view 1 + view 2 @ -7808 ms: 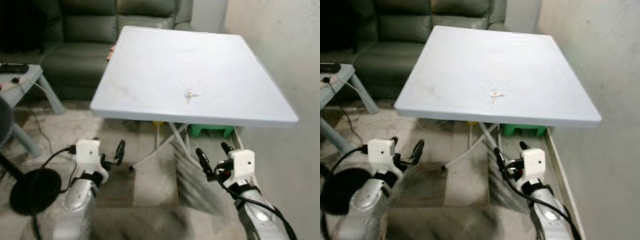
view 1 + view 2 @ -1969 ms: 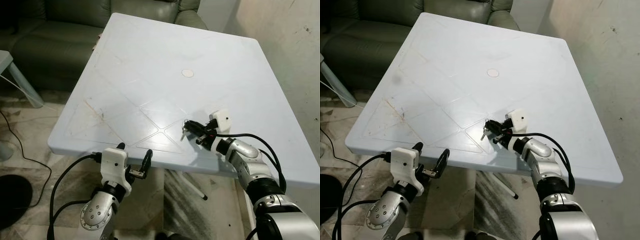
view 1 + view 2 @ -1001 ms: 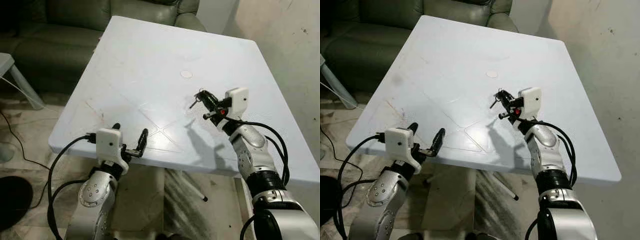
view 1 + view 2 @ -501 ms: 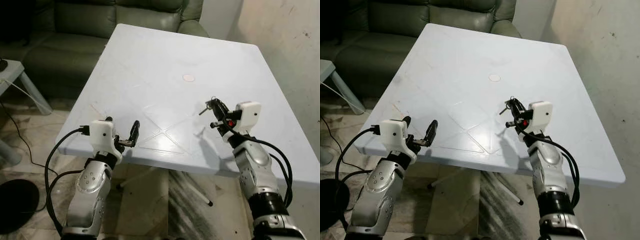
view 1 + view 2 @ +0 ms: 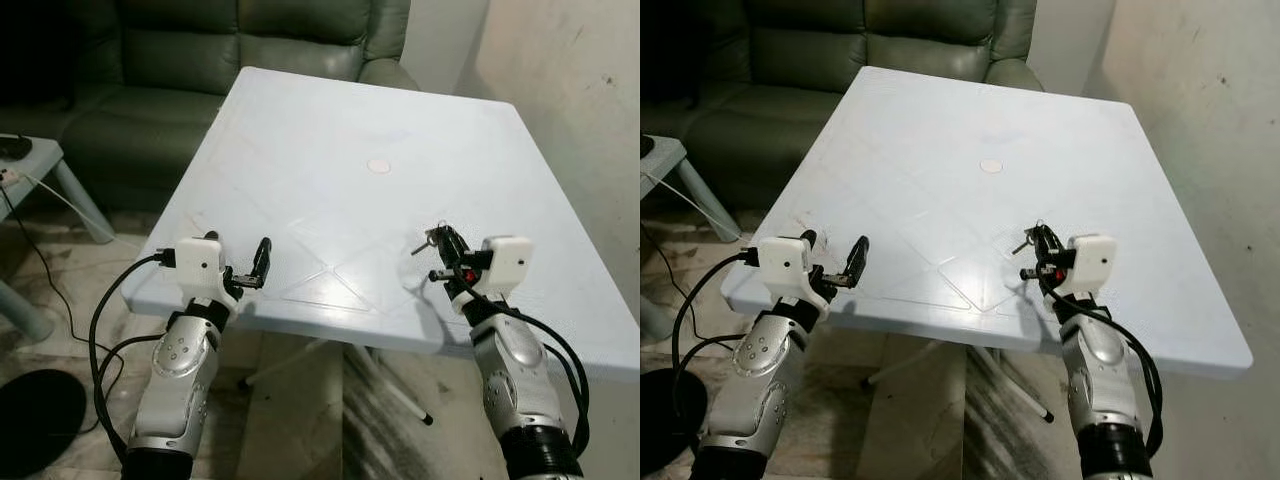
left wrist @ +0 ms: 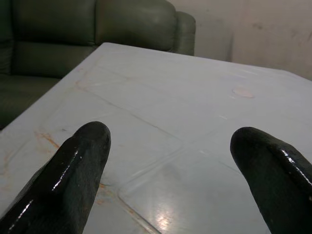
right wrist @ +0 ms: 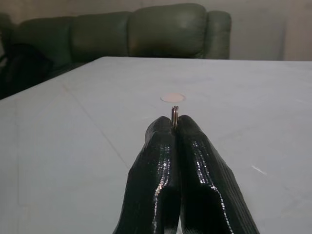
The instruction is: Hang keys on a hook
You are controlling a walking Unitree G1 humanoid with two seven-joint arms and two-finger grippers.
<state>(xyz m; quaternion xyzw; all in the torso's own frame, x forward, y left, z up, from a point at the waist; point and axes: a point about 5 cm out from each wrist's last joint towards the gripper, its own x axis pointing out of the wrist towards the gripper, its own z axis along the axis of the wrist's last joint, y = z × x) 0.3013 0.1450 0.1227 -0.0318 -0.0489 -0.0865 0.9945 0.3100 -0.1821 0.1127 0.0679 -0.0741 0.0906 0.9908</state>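
Observation:
My right gripper is shut on a small bunch of keys, held up above the near right part of the white table. In the right wrist view the key ring sticks up between the two pressed black fingers. My left gripper stands open at the table's near left edge, its fingers spread wide with nothing between them. I see no hook.
A dark green sofa stands behind the table. A plastered wall runs along the right. A grey side table with cables stands at the far left, and a black round base sits on the floor.
The camera has pulled back slightly and the view has shifted. My right gripper with the keys has moved a little toward me. My left gripper stays open at the table edge.

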